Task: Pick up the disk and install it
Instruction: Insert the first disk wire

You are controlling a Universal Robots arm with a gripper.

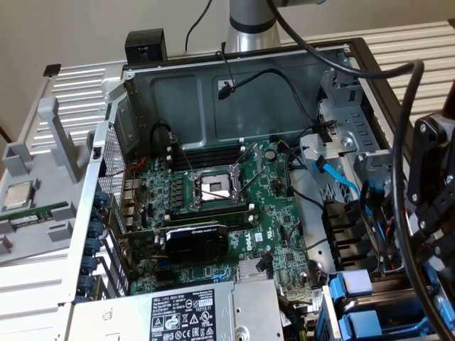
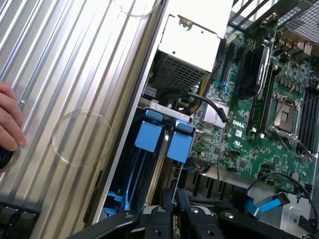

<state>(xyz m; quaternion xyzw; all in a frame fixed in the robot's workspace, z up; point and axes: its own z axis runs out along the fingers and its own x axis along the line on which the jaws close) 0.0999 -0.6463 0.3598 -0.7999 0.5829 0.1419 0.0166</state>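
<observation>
Wrist view: tool [image 2: 174, 198] pinched together, empty, nr 2 blue-framed drives [image 2: 179, 145] in bay.

Blue-framed disk [image 2: 180, 144] on edge in drive bay [image 2: 130, 195]

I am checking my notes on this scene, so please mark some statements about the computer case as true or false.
1. The CPU socket holds a processor. False: it is empty; a silver chip lies on the grey tray outside.
2. The case is open. True.
3. A hand reaches into the case. False: it rests on the ribbed panel outside.
4. The end effector is near the blue drive carriers. True.
</observation>
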